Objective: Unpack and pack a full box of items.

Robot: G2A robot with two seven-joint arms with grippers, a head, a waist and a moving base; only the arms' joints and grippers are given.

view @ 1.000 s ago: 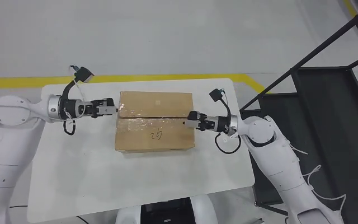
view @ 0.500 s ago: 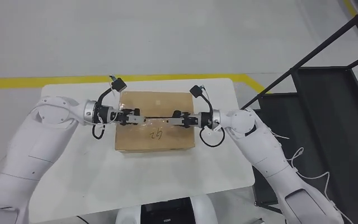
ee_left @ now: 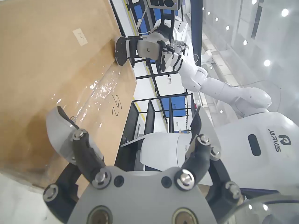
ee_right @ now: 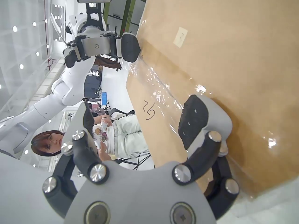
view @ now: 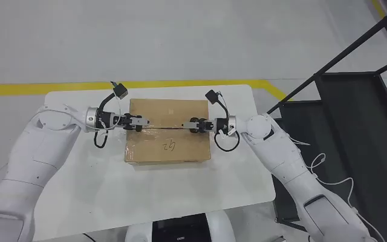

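A white table (view: 91, 181) with rounded corners stands on a pale grey floor. A yellow line (view: 199, 85) is painted on the floor along the table's far side, and a black metal rack (view: 354, 115) stands off to my right.

The cardboard box (view: 151, 151) lies flat near the middle of the table, a little toward the far edge. Its flaps are shut. Its long axis runs from my left side to my right, parallel to the yellow line. A strip of clear tape (view: 166, 127) runs along that axis down the middle of the top. A small paper label (view: 171, 111) sits on the far half of the top, and a handwritten mark (view: 169, 145) on the half nearer me.

My left gripper (view: 140, 123) lies over the left end of the taped seam with its fingers spread wide. In the left wrist view (ee_left: 129, 127) one finger (ee_left: 60, 127) rests against the box top beside the tape and the other is off the cardboard.

My right gripper (view: 192, 126) lies over the seam's right end, facing the left one across the box. Its fingers are also spread (ee_right: 139, 120), with one padded finger (ee_right: 193, 117) down on the tape.
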